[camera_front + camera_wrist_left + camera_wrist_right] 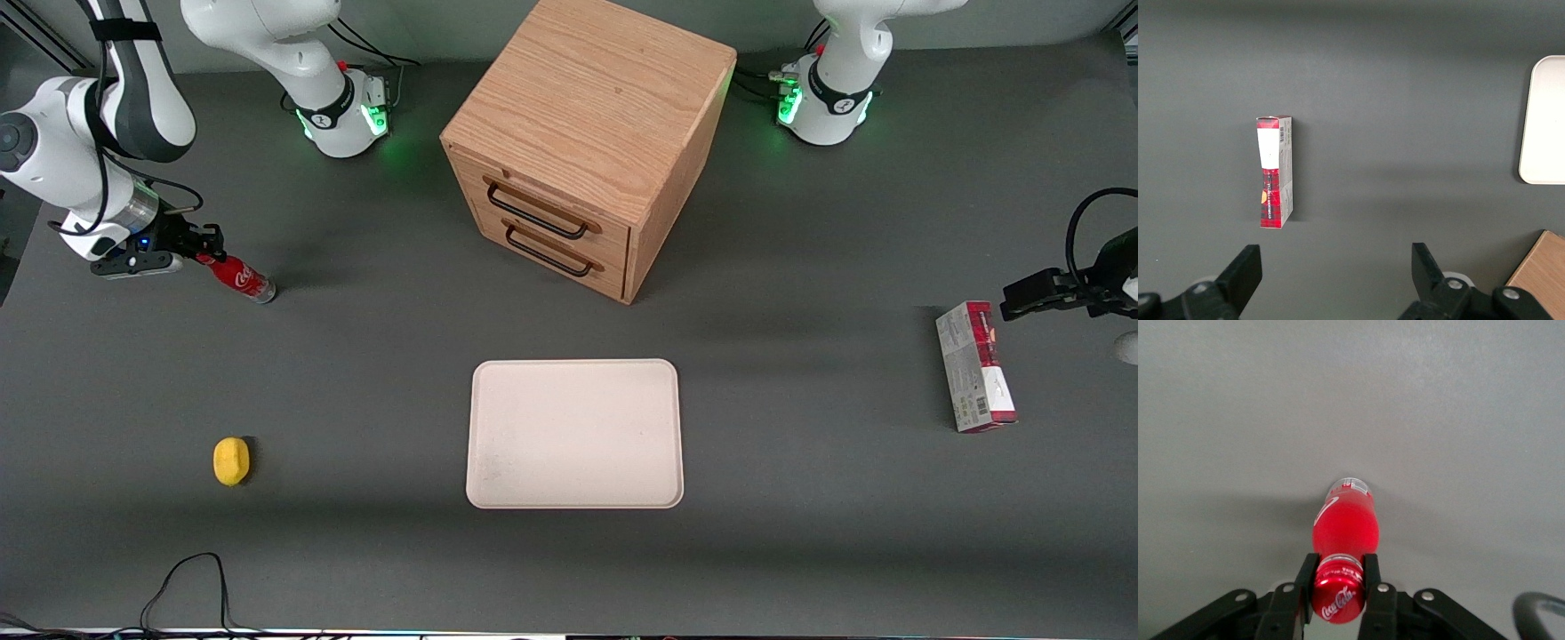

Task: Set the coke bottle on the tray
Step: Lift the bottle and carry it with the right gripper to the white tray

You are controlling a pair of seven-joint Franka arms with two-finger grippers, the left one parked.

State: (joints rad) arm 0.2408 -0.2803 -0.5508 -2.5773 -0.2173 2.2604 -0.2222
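Note:
The coke bottle [240, 277] is small, slim and red with white script and a clear base. It is upright, its base touching or just above the grey table, at the working arm's end. My right gripper [200, 253] is shut on its red cap. In the right wrist view the two black fingers [1306, 579] clamp the bottle [1345, 527] at the neck and cap, midway between them being the gripper point [1338, 577]. The pale cream-pink tray [498, 444] lies flat mid-table, nearer the front camera, well away from the bottle. Its corner shows in the left wrist view [1545, 120].
A wooden two-drawer cabinet [587, 142] stands farther from the camera than the tray. A yellow lemon-like object [231, 460] lies nearer the camera than the bottle. A red-and-grey box [976, 366] lies toward the parked arm's end, also in the left wrist view [1275, 171]. A black cable [187, 587] is by the front edge.

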